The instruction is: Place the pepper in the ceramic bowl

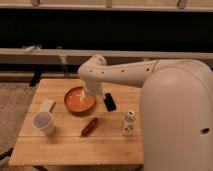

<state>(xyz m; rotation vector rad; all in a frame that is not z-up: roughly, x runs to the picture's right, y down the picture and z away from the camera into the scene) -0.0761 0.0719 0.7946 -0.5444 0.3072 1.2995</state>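
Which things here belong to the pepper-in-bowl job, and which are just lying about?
For the job: ceramic bowl; pepper, lying in front of the bowl, not in it; gripper, well above the bowl's right side.

Lying about: black flat slab right of the bowl; white cup; small white bottle; pale block beside the cup.
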